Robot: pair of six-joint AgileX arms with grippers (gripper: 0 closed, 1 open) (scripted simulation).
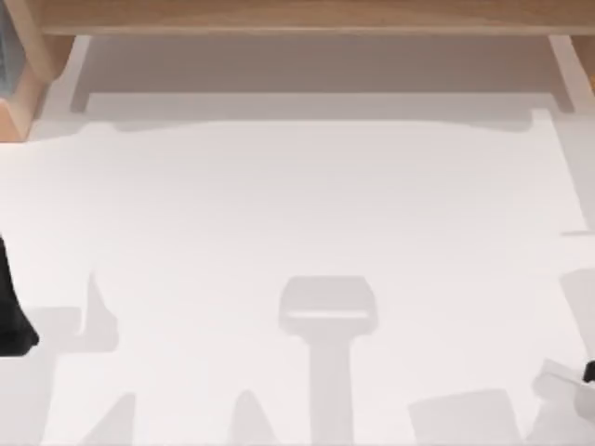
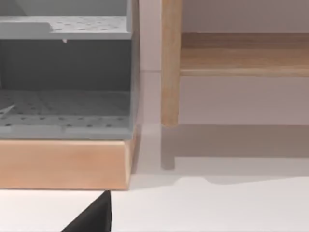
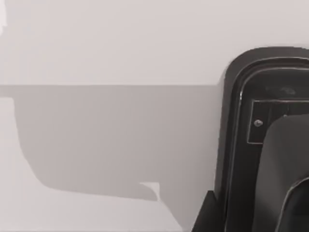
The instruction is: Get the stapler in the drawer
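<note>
Stapler position cannot be told for certain: a dark rounded body (image 3: 270, 145) close in the right wrist view may be it or part of the arm. The white table (image 1: 307, 204) runs back to a wooden frame (image 1: 307, 14). At the table's left a grey cabinet (image 2: 65, 72) with perforated shelves sits on a wooden base (image 2: 63, 164), likely housing the drawer. The left arm (image 1: 11, 307) waits at the left edge, facing that cabinet, and the right arm (image 1: 572, 386) at the lower right corner. Whether either pincer is wide or narrow I cannot tell. The step in hand looks like finding the stapler, so approach slowly and square up before closing. A small screw (image 3: 258, 123) shows, but no readable writing.
</note>
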